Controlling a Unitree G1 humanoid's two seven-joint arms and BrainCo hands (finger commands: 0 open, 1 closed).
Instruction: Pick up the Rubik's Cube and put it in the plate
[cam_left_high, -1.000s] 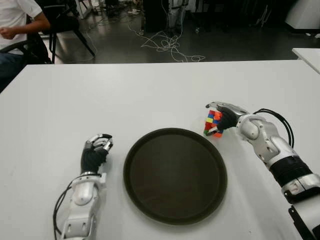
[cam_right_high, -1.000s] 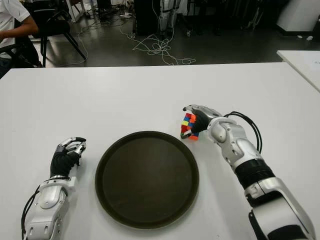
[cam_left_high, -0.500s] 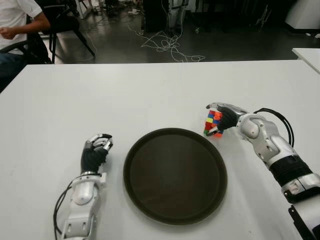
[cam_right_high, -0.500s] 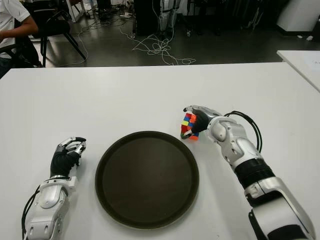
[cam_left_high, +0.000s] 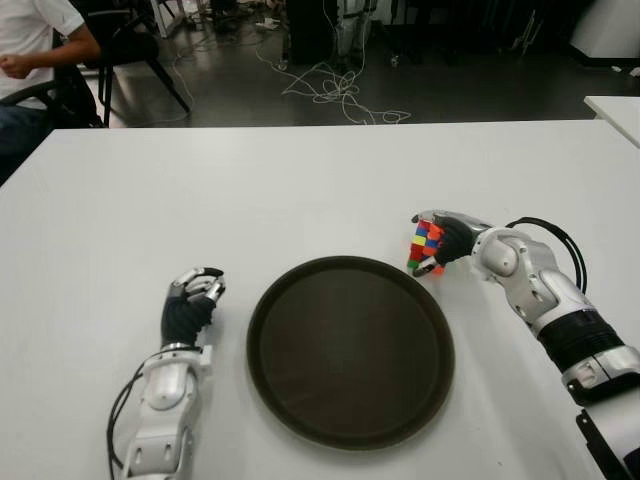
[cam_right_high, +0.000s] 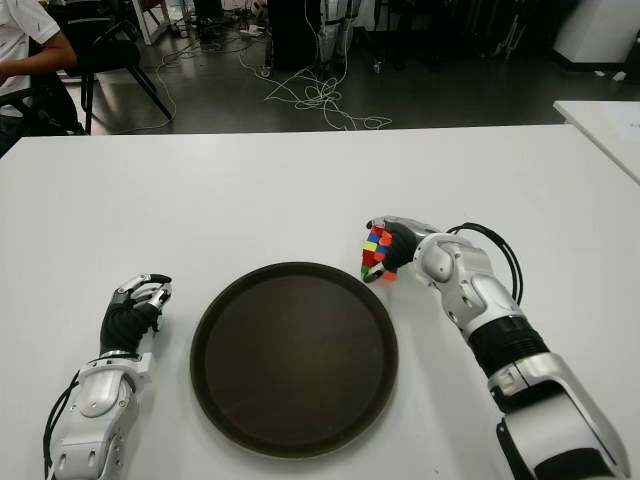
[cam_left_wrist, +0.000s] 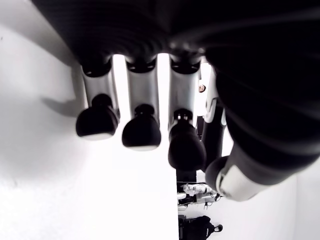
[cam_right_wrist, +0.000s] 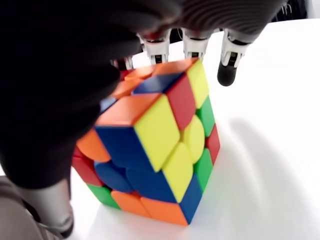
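Observation:
The Rubik's Cube (cam_left_high: 424, 246) is a small scrambled cube standing just off the upper right rim of the round dark plate (cam_left_high: 350, 348). My right hand (cam_left_high: 440, 240) wraps it from the right side, thumb and fingers open around it. Up close in the right wrist view the Rubik's Cube (cam_right_wrist: 155, 140) fills the palm, its lower edge at the white table. My left hand (cam_left_high: 192, 295) shows to the left of the plate, fingers curled and holding nothing.
The white table (cam_left_high: 250, 190) stretches wide behind and to both sides of the plate. A person (cam_left_high: 30, 50) sits on a chair beyond its far left corner. Cables lie on the dark floor (cam_left_high: 330, 90) behind the table.
The right hand and the cube have edged slightly left and down toward the plate's rim. The left hand has stayed where it was.

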